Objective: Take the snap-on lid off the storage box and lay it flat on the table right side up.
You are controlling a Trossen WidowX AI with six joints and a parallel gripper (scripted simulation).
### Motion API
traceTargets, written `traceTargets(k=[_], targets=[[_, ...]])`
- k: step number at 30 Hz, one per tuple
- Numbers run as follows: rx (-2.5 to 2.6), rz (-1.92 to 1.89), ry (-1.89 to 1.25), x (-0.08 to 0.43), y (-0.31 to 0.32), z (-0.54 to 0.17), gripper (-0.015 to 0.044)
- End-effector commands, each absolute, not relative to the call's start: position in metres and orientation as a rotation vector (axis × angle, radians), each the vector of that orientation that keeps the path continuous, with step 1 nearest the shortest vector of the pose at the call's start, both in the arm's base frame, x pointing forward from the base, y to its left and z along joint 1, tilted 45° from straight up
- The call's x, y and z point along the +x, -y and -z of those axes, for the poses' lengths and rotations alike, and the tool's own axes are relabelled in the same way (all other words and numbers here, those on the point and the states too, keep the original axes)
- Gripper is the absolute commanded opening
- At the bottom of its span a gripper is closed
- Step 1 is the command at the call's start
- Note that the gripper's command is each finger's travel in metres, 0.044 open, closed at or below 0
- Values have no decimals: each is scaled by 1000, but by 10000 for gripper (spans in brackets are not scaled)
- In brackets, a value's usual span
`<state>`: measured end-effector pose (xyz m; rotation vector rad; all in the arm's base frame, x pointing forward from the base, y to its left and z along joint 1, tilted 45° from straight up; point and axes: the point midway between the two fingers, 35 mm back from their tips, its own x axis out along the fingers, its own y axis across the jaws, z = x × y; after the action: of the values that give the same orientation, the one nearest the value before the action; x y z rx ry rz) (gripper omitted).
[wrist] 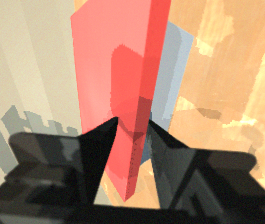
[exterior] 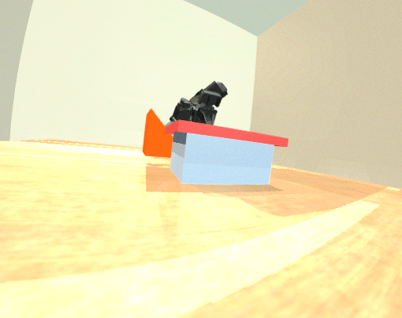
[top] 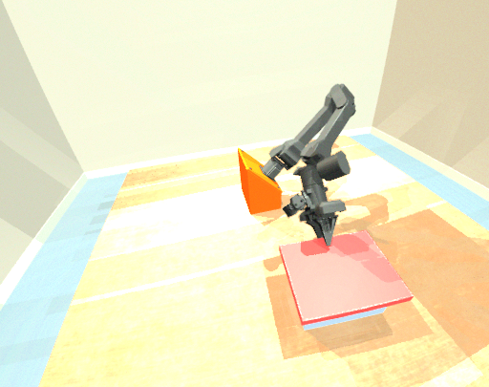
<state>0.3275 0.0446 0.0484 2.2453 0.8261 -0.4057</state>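
The red lid (top: 342, 280) (exterior: 232, 133) (wrist: 99, 65) is a flat square plate that lies level on top of the box and overhangs its walls. The light blue storage box (top: 345, 319) (exterior: 228, 159) (wrist: 173, 65) stands on the table under it. My gripper (top: 327, 243) (wrist: 132, 121) is shut on the lid's edge on the side toward the arm, with one finger over the top face and the other below the rim. In the exterior view the fingertips are hidden behind the lid.
An orange wedge-shaped block (top: 261, 191) (exterior: 157, 137) stands at the arm's base, behind and to the left of the box. The wooden table top (top: 178, 318) (exterior: 87, 214) extends to the left of the box and in front of it.
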Motion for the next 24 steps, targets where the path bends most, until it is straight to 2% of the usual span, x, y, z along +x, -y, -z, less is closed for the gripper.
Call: traceTargets(k=[1,24], targets=[[2245,401,-820,328,-42,-50,0],[2245,401,-820,327,-39,-54,0]])
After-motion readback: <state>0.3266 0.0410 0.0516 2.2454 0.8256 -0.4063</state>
